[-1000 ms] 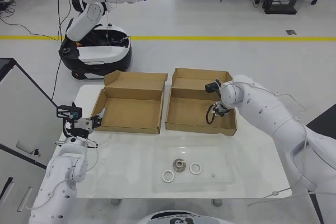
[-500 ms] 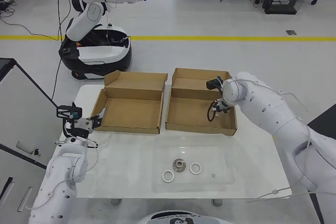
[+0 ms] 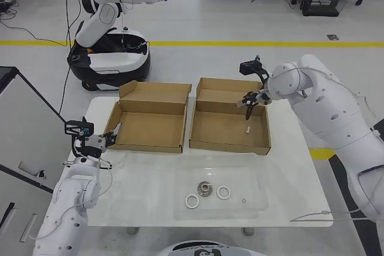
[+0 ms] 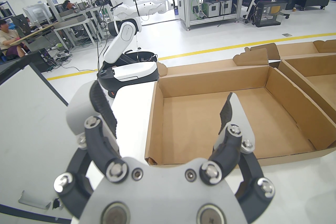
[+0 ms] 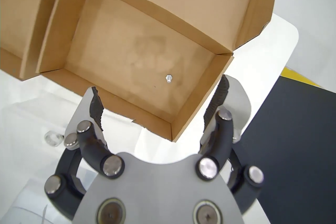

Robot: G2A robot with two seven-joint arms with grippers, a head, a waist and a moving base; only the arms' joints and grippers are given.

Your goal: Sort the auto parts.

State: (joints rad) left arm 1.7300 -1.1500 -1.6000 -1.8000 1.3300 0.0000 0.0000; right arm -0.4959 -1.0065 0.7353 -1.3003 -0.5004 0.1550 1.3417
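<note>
Two open cardboard boxes stand side by side on the white table: a left box (image 3: pixel 147 128) (image 4: pixel 210 114) and a right box (image 3: pixel 217 128) (image 5: pixel 105 51). A small silver bolt (image 3: pixel 248 130) (image 5: pixel 168 78) lies on the right box's floor near its right wall. My right gripper (image 3: pixel 251 102) (image 5: pixel 158 93) hangs open and empty above that box's far right part. My left gripper (image 3: pixel 112 136) (image 4: pixel 162 96) is open and empty, just outside the left box's left wall. Near the front lie two white rings (image 3: pixel 192 201) (image 3: pixel 223 192) and a metal hub (image 3: pixel 205 189).
The rings, the hub and a tiny part (image 3: pixel 244 200) sit in a shallow clear tray (image 3: pixel 259 185) at the table's front middle. One ring (image 5: pixel 51 138) shows past my right gripper. Bare table (image 3: pixel 141 185) lies in front of the left box. Another robot's base (image 3: pixel 112 64) stands behind the table.
My right gripper has risen out of the right box and moved toward its far right corner. The bolt now shows on the box floor. The left arm has not moved.
</note>
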